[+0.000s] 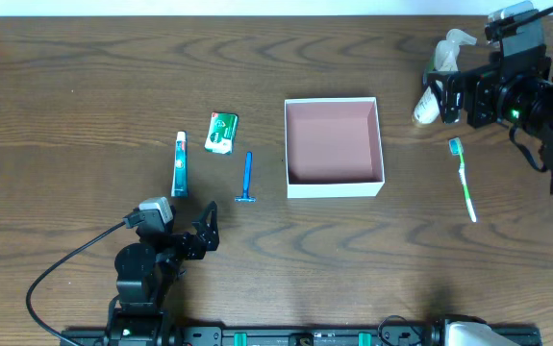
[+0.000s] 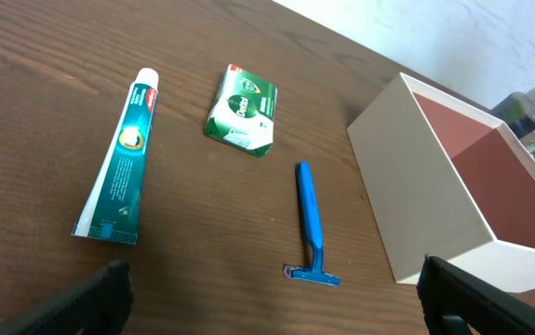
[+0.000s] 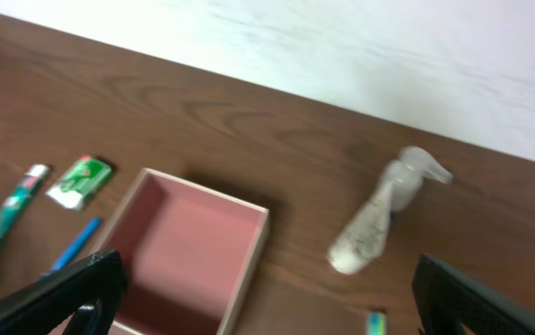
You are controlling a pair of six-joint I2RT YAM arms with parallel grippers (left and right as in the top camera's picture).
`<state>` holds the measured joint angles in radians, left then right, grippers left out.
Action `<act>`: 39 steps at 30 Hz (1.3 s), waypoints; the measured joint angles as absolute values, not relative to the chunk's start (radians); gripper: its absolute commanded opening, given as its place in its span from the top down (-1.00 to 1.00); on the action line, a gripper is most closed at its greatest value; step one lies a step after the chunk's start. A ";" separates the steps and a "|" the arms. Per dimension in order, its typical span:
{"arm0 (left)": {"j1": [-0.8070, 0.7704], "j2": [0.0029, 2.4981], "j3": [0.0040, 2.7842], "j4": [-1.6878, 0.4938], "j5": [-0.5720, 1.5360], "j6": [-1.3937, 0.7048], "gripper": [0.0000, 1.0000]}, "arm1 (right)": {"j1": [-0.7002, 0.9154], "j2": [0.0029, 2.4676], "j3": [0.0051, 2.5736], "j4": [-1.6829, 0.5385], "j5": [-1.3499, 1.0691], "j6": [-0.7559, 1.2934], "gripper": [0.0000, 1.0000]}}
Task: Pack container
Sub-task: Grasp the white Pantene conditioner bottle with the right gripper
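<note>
Container (image 1: 334,144) mid-table, empty | left gripper (image 1: 207,229) and right gripper (image 1: 446,96) both wide open, holding nothing | razor (image 1: 247,178) nearest left gripper, just beyond it, handle pointing away, container to its right

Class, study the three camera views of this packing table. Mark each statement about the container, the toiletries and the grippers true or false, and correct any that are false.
1. The container holds nothing yet. True.
2. The blue razor lies inside the container. False: it lies on the table outside it, between the container and the toothpaste tube.
3. The toothbrush lies on the opposite side of the container from the toothpaste tube. True.
4. The left gripper is shut on the toothpaste tube. False: it is open and holds nothing.
5. The spray bottle stands upright. False: it lies on its side.
</note>
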<state>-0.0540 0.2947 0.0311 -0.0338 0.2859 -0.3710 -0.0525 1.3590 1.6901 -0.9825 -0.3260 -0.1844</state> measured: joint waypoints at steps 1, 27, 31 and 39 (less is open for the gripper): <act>-0.054 0.295 0.031 -0.034 0.286 -0.371 -0.96 | -0.052 1.375 1.694 -0.984 -0.303 -0.184 -0.98; -0.054 0.295 0.031 -0.034 0.286 -0.371 -0.96 | -0.054 1.794 1.696 -0.923 -0.030 -0.184 -0.79; -0.054 0.295 0.031 -0.034 0.286 -0.371 -0.96 | -0.054 1.832 1.696 -0.889 -0.024 -0.186 -0.56; -0.054 0.295 0.031 -0.035 0.286 -0.371 -0.96 | -0.054 1.844 1.696 -0.863 -0.018 -0.177 -0.16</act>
<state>-0.0540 0.2947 0.0315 -0.0345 0.2855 -0.3710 -0.0544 1.8439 1.6958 -0.8627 -0.0181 -0.1768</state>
